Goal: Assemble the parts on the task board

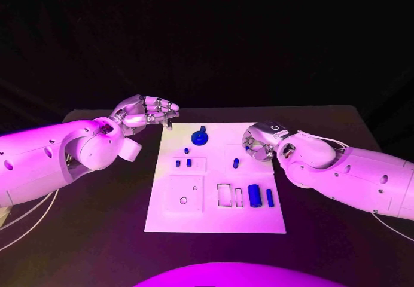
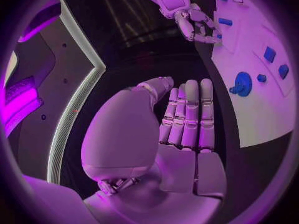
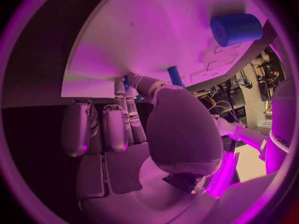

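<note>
White task board [image 1: 216,209] lies mid-counter [image 1: 328,239], w/ rectangular recesses and small blue parts: round knob piece [image 1: 200,138] near far edge, thick cylinder [image 1: 255,195] and slim bar [image 1: 270,198] near right edge. No legible writing. Left robot hand [image 1: 146,111] at board's far-left corner, fingers nearly straight, empty. Right robot hand [image 1: 259,142] at the right edge; can't tell if it holds anything.

Left arm enters from left, left hand [image 1: 146,112] raised at far left corner of task board [image 1: 173,215], fingers [image 2: 190,114] straight, side by side, holding nothing. Right arm reaches from right, right hand [image 1: 259,142] low at board's right edge, fingers [image 3: 115,127] curled; thumb and fingertip pinch small blue part [image 3: 126,80].
</note>
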Robot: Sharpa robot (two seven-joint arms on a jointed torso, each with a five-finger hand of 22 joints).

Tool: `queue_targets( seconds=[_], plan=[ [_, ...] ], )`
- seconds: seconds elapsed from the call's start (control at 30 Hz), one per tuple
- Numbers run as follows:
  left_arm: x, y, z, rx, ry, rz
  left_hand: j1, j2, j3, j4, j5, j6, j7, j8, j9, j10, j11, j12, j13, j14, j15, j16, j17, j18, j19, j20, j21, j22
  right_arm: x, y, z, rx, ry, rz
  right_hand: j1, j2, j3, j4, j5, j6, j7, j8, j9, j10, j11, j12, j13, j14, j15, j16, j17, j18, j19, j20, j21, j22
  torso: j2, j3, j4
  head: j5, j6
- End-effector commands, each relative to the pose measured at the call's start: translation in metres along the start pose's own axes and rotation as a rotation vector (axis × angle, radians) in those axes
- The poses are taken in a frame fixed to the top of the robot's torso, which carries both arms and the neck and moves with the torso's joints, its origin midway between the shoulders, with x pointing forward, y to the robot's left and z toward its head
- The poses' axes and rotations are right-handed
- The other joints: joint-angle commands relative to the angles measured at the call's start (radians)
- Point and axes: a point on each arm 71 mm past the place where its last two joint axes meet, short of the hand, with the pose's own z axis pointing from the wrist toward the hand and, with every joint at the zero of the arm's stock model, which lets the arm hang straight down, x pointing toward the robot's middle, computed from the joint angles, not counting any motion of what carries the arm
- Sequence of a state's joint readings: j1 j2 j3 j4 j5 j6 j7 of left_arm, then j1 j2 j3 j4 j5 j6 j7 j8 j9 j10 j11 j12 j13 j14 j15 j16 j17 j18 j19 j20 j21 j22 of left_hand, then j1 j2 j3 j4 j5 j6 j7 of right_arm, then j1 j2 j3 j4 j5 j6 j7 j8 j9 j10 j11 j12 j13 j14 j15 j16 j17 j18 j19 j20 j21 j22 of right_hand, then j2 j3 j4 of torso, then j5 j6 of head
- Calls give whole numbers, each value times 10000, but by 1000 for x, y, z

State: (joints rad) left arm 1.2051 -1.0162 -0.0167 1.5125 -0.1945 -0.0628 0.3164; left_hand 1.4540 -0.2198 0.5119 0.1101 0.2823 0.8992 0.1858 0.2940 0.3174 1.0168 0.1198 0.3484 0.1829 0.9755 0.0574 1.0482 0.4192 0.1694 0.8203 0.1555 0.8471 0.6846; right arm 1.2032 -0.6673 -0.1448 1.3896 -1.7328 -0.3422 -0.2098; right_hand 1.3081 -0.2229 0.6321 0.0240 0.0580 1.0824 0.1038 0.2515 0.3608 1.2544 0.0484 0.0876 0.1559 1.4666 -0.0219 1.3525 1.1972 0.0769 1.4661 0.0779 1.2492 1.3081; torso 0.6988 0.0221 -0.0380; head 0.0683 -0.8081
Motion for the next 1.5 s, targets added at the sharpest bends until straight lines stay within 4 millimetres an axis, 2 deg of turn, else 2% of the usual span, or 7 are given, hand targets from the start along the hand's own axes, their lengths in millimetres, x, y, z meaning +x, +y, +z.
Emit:
queue_targets(
  seconds=[0.03,0.17,0.37,0.87,1.13,1.27,1.5],
  plan=[
    [2,-1,0,47,74,4,21,79,-7,-76,39,7,78,-11,-14,1,75,-62,-8,55,1,-67,-11,133,92,7,2,21,12,5,-1,-180,783,-14,51,182,56,0,4,107,-5,71,60,120,-25,29,52,316,-93,51,6,-145,268,-89,78,1004,0,6,2,7,-20],
    [2,-1,0,43,84,5,34,85,-4,-88,40,11,78,-9,-14,4,74,-61,-9,55,-1,-70,-11,134,93,5,8,26,13,6,0,-182,822,-22,236,414,136,-131,7,175,2,135,161,208,-59,-8,89,325,-128,62,23,-159,288,-125,134,1044,-3,2,1,6,-25],
    [2,-1,0,38,93,12,50,90,-1,-104,40,17,77,-6,-14,9,73,-60,-9,55,-3,-75,-11,134,94,2,16,33,13,6,0,-44,737,-173,370,524,176,-283,7,202,24,182,244,306,-77,-13,128,338,-149,93,70,-175,313,-145,217,1096,-6,3,-7,14,-37],
    [1,0,1,28,86,32,60,93,-1,-117,40,22,77,-4,-15,10,73,-61,-10,54,-5,-81,-12,134,94,0,25,41,2,7,-4,-52,-559,-29,402,545,182,-342,6,224,27,207,282,358,-86,-8,148,339,-161,93,67,-191,335,-152,294,1139,-17,-2,17,50,0],
    [0,0,1,17,65,40,60,93,-1,-117,40,22,77,-4,-15,10,73,-61,-10,54,-5,-81,-12,134,94,0,25,41,-11,7,-10,-189,-1616,592,402,544,180,-346,5,226,27,210,286,362,-86,-8,150,339,-162,93,67,-193,339,-154,309,1147,-12,-1,15,82,33],
    [0,0,1,22,72,37,63,97,-3,-128,40,22,81,-6,-17,8,76,-65,-13,54,-4,-89,-13,132,92,-2,36,51,-17,7,-17,-209,-1865,1058,399,546,178,-353,5,230,29,215,296,370,-85,-11,154,342,-162,100,78,-199,347,-156,338,1163,-8,-15,-6,137,51],
    [1,0,1,37,88,32,63,97,-3,-128,40,22,81,-6,-17,8,76,-65,-13,54,-4,-89,-13,132,92,-2,36,51,-26,24,-27,-698,-2101,1895,393,545,173,-355,4,230,32,218,302,370,-82,-16,155,341,-162,99,77,-198,345,-157,330,1160,-16,7,-19,213,69]
  ],
)
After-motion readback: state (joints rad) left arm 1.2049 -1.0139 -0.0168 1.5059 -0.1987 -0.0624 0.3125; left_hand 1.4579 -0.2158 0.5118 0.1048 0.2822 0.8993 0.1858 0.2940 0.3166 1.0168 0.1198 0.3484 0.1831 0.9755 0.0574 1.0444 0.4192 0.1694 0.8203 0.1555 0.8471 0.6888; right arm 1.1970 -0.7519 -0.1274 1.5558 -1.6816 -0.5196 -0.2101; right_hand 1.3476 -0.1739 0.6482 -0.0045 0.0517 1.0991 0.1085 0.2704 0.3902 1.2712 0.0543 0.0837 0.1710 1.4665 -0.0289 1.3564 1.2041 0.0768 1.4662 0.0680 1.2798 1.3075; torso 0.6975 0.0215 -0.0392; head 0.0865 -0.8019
